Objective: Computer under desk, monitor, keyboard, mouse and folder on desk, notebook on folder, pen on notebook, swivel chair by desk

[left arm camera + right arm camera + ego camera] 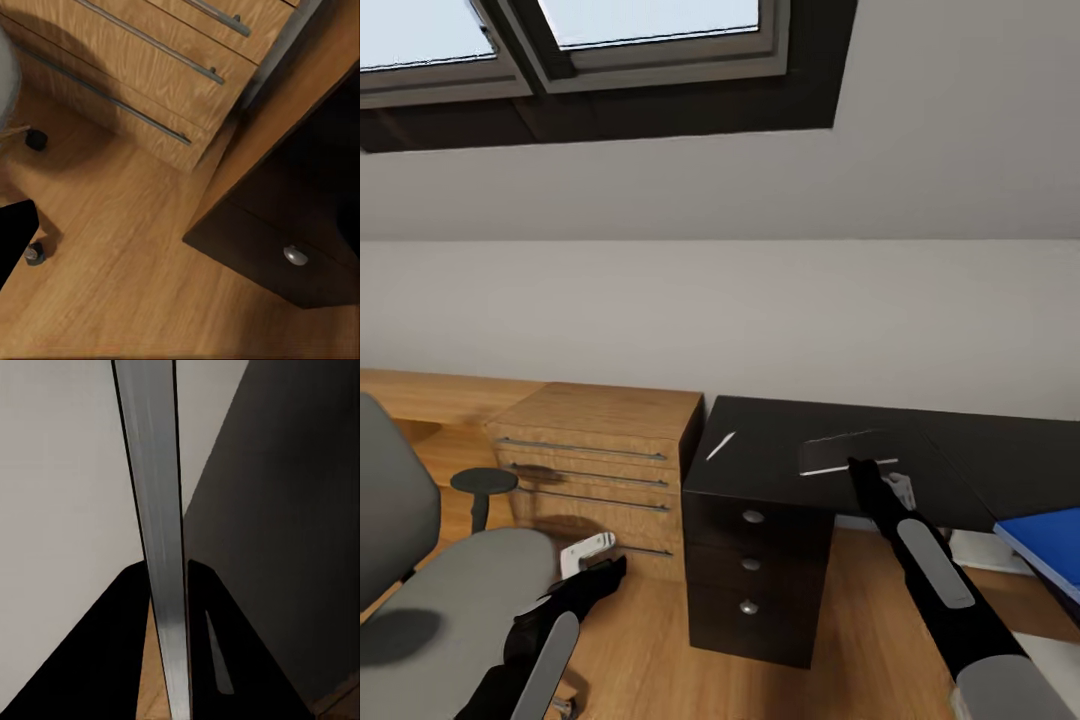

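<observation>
Gripping the notebook (843, 452) by its near edge, the right gripper (863, 466) holds the dark grey cover just above the glossy black desk (780, 480), its jaws closed onto the book; in the right wrist view the notebook (156, 532) runs as a thin grey strip straight out between the two black fingers (90, 660), with the desk (285, 510) on one side of it and pale wall on the other. Beyond the jaws and off to the robot's left, the white pen (721, 446) lies well apart on the desk near its end above the black drawers. Back from the jaws toward the robot's right, the blue folder (1050, 550) rests at the edge of the picture. The left gripper (592, 560) hangs low over the wood floor, just beside the seat of the swivel chair (450, 590), and I cannot tell how far its jaws are spread. Ahead of it stands the light wood drawer unit (600, 450); the left wrist view looks down on that drawer unit (142, 82) and the desk's black drawers (285, 247).
</observation>
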Available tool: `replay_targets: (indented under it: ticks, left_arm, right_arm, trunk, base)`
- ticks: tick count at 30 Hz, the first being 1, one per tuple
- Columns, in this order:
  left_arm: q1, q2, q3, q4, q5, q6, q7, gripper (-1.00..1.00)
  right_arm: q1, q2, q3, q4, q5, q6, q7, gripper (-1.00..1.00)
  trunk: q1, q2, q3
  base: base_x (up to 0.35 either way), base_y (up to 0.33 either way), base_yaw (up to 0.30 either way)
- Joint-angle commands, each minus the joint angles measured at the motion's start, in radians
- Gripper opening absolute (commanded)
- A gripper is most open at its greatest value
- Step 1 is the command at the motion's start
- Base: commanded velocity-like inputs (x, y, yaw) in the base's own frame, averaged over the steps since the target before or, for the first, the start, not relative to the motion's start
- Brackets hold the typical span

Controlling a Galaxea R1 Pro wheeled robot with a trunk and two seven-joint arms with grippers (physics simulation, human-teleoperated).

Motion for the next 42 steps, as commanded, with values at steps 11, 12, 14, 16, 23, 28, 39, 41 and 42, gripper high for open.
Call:
replay_targets:
  ticks: [11, 12, 14, 16, 23, 28, 39, 41, 42]
  left_arm:
    - [-0.001, 0.000, -0.036, 0.076, 0.009, 0.002, 0.013, 1.00]
    - [-0.001, 0.002, -0.048, 0.082, 0.009, 0.002, 0.013, 1.00]
    - [0.000, 0.003, -0.058, 0.103, 0.008, 0.001, 0.014, 1.00]
    - [0.008, 0.004, -0.063, 0.148, 0.007, -0.005, 0.015, 1.00]
    - [0.057, 0.026, -0.138, 0.463, -0.011, -0.293, 0.010, 1.00]
    - [0.061, 0.028, -0.193, 0.610, -0.033, -0.462, 0.009, 1.00]
    - [0.062, 0.045, -0.211, 0.692, -0.088, -0.596, 0.005, 1.00]
    - [0.062, 0.044, -0.211, 0.700, -0.089, -0.597, 0.005, 1.00]
    - [0.062, 0.043, -0.211, 0.704, -0.089, -0.597, 0.005, 1.00]
  right_arm:
    - [-0.001, -0.028, -0.116, 0.019, -0.010, 0.004, -0.003, -1.00]
    - [-0.001, -0.028, -0.124, 0.020, -0.010, 0.004, -0.003, -1.00]
    - [-0.001, -0.028, -0.131, 0.020, -0.010, 0.005, -0.003, -1.00]
    - [-0.001, -0.029, -0.135, 0.020, -0.010, 0.005, -0.003, -1.00]
    - [-0.001, -0.029, -0.170, 0.020, -0.013, 0.007, -0.003, -1.00]
    - [0.000, -0.029, -0.185, 0.020, -0.014, 0.006, -0.003, -1.00]
    - [-0.001, -0.029, -0.215, 0.001, -0.014, 0.005, -0.003, -1.00]
    - [-0.001, -0.029, -0.215, -0.003, -0.013, 0.006, -0.002, -1.00]
    - [-0.001, -0.029, -0.215, -0.003, -0.013, 0.005, -0.002, -1.00]
  trunk:
    - [0.000, -0.001, -0.014]
    - [0.000, -0.001, -0.015]
    - [0.000, -0.001, -0.017]
    - [0.000, -0.001, -0.020]
    - [0.000, -0.001, -0.028]
    - [0.000, -0.001, -0.034]
    - [0.000, -0.001, -0.043]
    - [0.000, -0.001, -0.043]
    - [0.000, -0.001, -0.043]
  base:
    - [-0.004, -0.027, -0.187]
    - [0.000, -0.001, -0.191]
    - [0.000, -0.001, -0.191]
    - [0.000, 0.000, -0.191]
    - [0.000, 0.000, -0.191]
    - [0.000, 0.000, -0.191]
    - [0.000, -0.113, -0.134]
    - [0.000, -0.090, -0.010]
    - [0.000, -0.083, -0.006]
